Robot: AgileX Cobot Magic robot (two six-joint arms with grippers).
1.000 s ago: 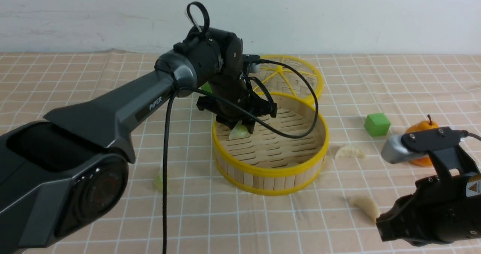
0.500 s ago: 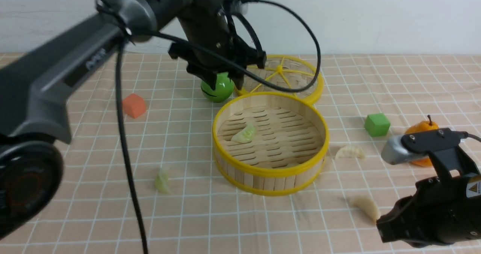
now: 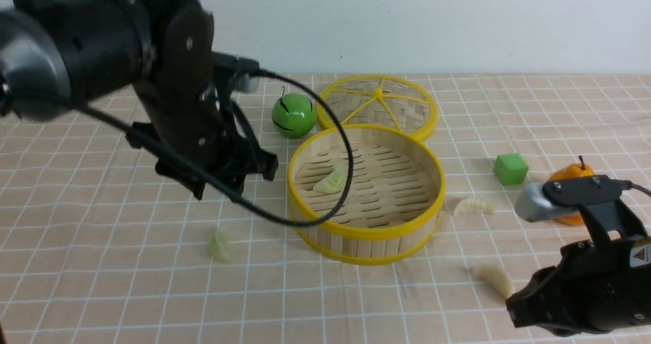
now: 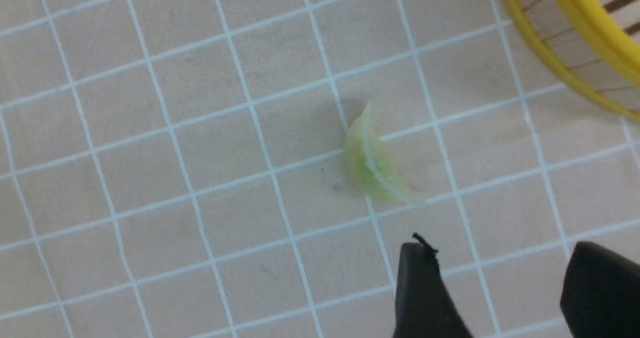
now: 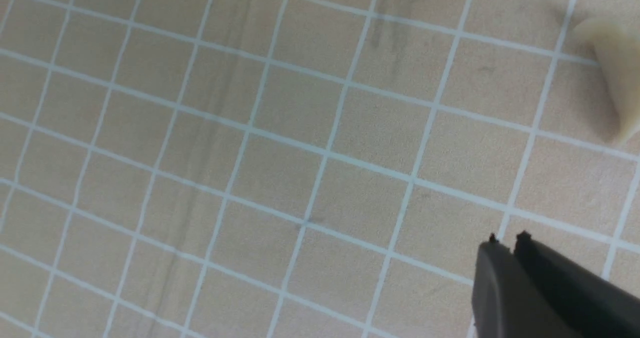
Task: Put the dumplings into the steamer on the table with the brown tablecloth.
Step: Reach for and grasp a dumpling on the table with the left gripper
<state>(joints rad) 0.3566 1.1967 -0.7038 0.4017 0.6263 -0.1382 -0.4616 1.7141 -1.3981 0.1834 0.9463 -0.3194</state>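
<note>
The steamer [image 3: 366,232] stands mid-table on the brown tablecloth [image 3: 127,293]. One pale green dumpling [image 3: 330,180] lies on its slatted floor. A second green dumpling [image 3: 219,246] lies on the cloth to the steamer's left, and the left wrist view shows this dumpling [image 4: 372,163] beside the steamer's rim [image 4: 575,43]. My left gripper [image 4: 500,258] hangs open and empty above the cloth, short of that dumpling. Two cream dumplings [image 3: 473,206] [image 3: 494,280] lie to the right of the steamer. My right gripper [image 5: 507,240] is shut and empty, low over the cloth near one cream dumpling [image 5: 612,78].
The flat woven lid [image 3: 379,102] lies behind the steamer, with a green ball-like fruit [image 3: 293,115] to its left. A green cube [image 3: 510,168] and an orange fruit [image 3: 572,173] sit at the right. The left arm's cable loops over the steamer's near-left rim.
My left gripper let go of the green dumpling in the steamer, lifted out, and swung left over the cloth. The right arm has stayed where it was.
</note>
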